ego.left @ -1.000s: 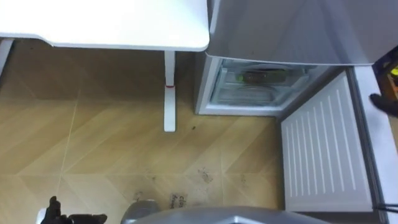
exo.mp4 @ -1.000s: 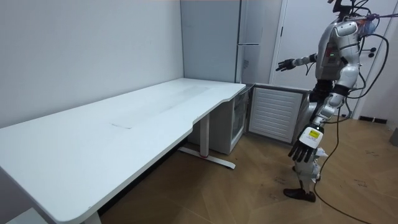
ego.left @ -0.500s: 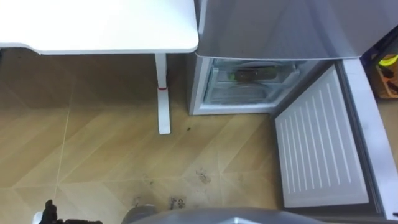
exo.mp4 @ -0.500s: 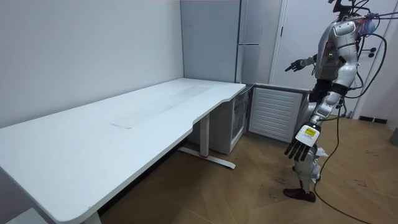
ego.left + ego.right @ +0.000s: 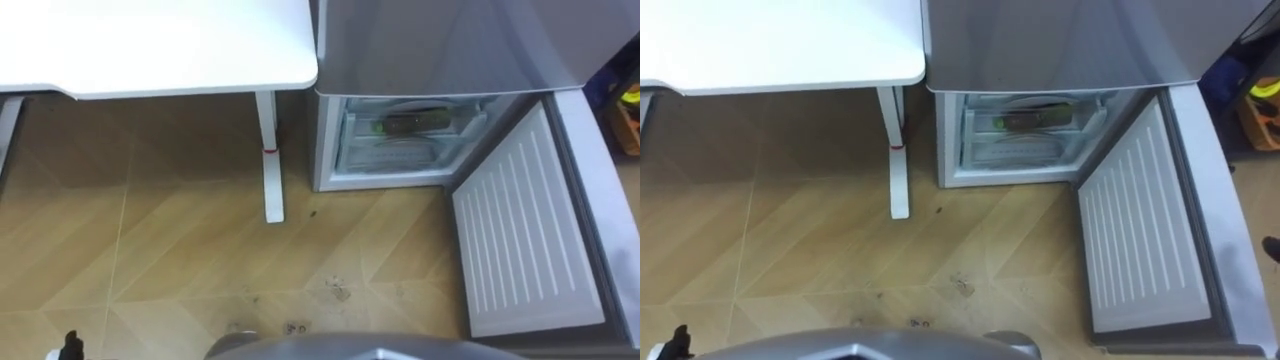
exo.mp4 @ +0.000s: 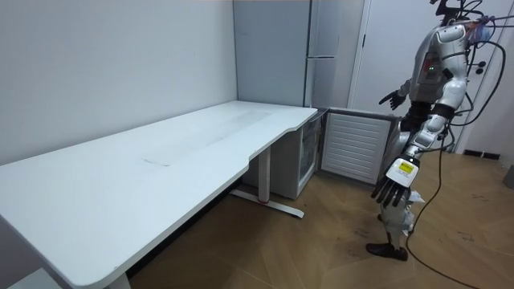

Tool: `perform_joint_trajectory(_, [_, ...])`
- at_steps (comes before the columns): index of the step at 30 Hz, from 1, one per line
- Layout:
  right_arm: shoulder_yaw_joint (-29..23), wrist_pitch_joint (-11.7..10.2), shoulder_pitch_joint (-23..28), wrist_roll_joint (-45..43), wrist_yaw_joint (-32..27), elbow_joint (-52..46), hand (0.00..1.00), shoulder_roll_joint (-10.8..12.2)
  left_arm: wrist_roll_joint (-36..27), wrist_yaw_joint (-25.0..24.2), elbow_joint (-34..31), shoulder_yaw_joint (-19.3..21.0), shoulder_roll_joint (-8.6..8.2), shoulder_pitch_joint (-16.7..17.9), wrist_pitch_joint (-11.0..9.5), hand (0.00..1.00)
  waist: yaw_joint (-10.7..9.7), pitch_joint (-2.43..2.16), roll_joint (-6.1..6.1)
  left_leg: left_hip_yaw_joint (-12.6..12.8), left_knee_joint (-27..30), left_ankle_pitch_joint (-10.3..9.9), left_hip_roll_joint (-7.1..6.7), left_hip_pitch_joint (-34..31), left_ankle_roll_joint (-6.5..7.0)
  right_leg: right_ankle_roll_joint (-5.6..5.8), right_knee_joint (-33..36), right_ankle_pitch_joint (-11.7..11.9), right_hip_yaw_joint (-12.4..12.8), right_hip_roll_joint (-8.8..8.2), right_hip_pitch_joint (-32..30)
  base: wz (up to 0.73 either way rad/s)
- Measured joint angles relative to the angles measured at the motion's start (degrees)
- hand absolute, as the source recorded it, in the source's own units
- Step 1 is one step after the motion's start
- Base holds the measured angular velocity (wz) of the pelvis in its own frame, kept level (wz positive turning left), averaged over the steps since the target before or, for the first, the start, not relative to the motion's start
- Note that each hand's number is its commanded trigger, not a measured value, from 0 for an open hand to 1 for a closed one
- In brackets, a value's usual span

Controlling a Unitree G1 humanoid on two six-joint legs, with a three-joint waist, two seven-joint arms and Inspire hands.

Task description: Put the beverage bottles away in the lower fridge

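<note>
The lower fridge compartment stands open, its white door swung out to the right. Inside, a dark bottle with a green cap lies on its side on the upper shelf. In the room view I stand on the wooden floor a step back from the fridge. My left hand hangs by my thigh with straight fingers and holds nothing. My right hand is raised at chest height, fingers spread and empty. A tip of the left hand shows at the lower left of the left eye view.
A long white table runs along the wall left of the fridge, and its white leg stands on the floor close to the fridge's corner. The open door reaches into the floor space at my right.
My raised right arm has drawn back toward my chest. The left hand has sunk almost out of the eye view. The eye view itself has shifted slightly.
</note>
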Motion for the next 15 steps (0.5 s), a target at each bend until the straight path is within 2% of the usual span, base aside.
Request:
perform_joint_trajectory(5, [0.03,-0.01,-0.35,6.61,2.73,-0.64,0.0,0.32,-0.08,-0.98,-0.17,-0.04,0.01,-0.28,-0.08,0.0,0.11,0.03,0.26,0.0,-0.19,0.1,0.02,0.13,-0.07,0.0,0.05,0.0,0.14,0.04,-0.07,0.0])
perform_joint_trajectory(9, [0.2,0.0,-0.44,12.55,8.83,-2.86,0.0,0.39,-0.12,-2.85,-0.18,0.01,0.05,-1.03,-0.08,0.0,0.13,0.05,0.26,0.16,-0.26,0.11,0.12,-0.11,-0.09,-0.03,0.14,0.01,0.27,0.07,-0.47,-0.02])
perform_joint_trajectory(13, [4.14,-0.04,-0.45,15.89,13.71,-5.61,0.0,0.52,-0.28,-3.75,0.2,-1.79,0.19,-2.09,-0.09,0.0,0.27,0.13,0.13,0.27,-0.29,0.21,0.33,-0.28,-0.23,-0.28,0.11,0.19,0.23,0.25,-0.63,-0.01])
perform_joint_trajectory(15, [7.0,-0.03,-0.57,18.36,16.76,-7.72,0.0,1.4,-0.62,-4.37,1.31,-3.84,0.18,-3.37,-0.12,0.0,1.25,0.17,0.15,0.72,-0.43,0.23,0.45,-0.05,-0.28,-0.35,0.12,0.23,0.47,0.3,-0.75,-0.08])
